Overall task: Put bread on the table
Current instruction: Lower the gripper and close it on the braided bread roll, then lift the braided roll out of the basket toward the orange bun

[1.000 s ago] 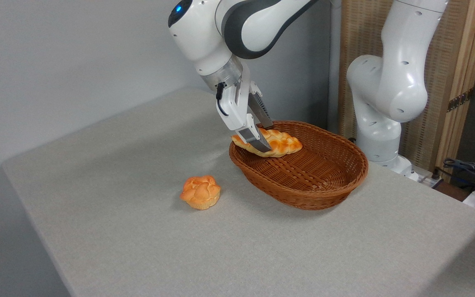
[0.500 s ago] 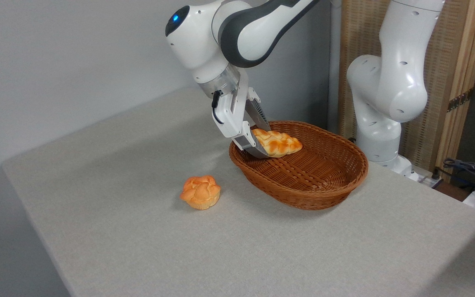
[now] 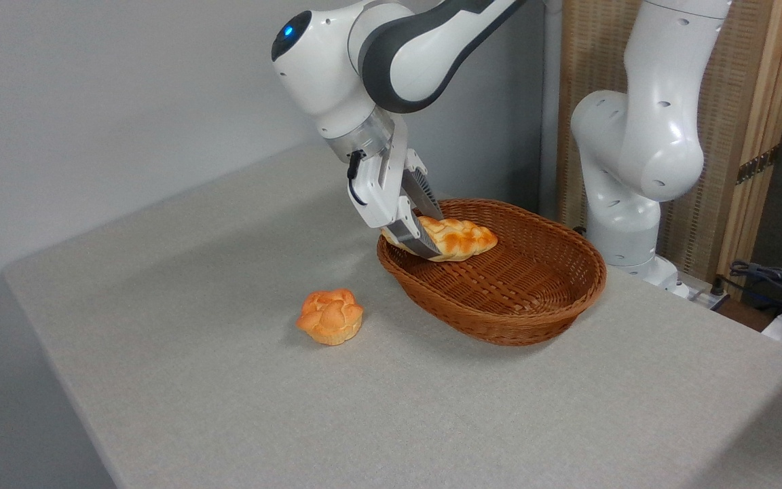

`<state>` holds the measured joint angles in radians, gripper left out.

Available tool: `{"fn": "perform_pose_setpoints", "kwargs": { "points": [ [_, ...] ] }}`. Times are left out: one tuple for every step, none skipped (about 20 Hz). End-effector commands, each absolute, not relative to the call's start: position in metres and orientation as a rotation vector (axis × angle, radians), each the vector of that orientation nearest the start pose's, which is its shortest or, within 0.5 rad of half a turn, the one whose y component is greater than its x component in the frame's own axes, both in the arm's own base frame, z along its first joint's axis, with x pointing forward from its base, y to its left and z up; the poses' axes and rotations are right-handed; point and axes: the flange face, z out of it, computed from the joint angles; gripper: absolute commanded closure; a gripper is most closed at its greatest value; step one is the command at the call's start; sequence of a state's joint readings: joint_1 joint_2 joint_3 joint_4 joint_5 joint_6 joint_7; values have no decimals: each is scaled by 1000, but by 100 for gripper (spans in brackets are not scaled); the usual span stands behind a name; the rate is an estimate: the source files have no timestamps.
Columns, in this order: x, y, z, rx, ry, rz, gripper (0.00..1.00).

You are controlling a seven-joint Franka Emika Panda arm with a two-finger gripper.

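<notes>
The end effector [image 3: 423,233] is closing around the braided bread [image 3: 457,238] at its left end, and the bread lies over the far left rim of the wicker basket [image 3: 499,292], while a small round bun [image 3: 330,316] sits on the counter [image 3: 228,380] at the left.

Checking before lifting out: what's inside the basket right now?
Only the bread, at the basket's left end, with the gripper closing on it. The fingers hide its left part.
</notes>
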<state>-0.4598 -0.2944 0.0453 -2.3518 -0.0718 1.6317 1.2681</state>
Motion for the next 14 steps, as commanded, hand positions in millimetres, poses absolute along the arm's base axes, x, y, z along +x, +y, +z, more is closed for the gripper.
{"fn": "perform_pose_setpoints", "kwargs": {
  "points": [
    [366, -168, 419, -2239, 2489, 570, 58],
    [366, -167, 420, -2239, 2490, 569, 58],
    [366, -167, 421, -2237, 2492, 569, 58],
    [365, -166, 425, -2237, 2494, 568, 58],
    [365, -165, 427, -2235, 2494, 566, 58],
    [364, -162, 432, -2242, 2492, 572, 58],
    [363, -159, 439, -2246, 2491, 578, 58],
    [363, -156, 441, -2254, 2489, 581, 58],
    [366, -147, 449, -2282, 2479, 576, 58],
    [368, -139, 457, -2308, 2470, 570, 58],
    [370, -135, 466, -2313, 2475, 562, 58],
    [371, -131, 474, -2315, 2483, 551, 58],
    [374, -126, 480, -2333, 2475, 536, 58],
    [376, -124, 484, -2338, 2473, 524, 58]
  ]
}}
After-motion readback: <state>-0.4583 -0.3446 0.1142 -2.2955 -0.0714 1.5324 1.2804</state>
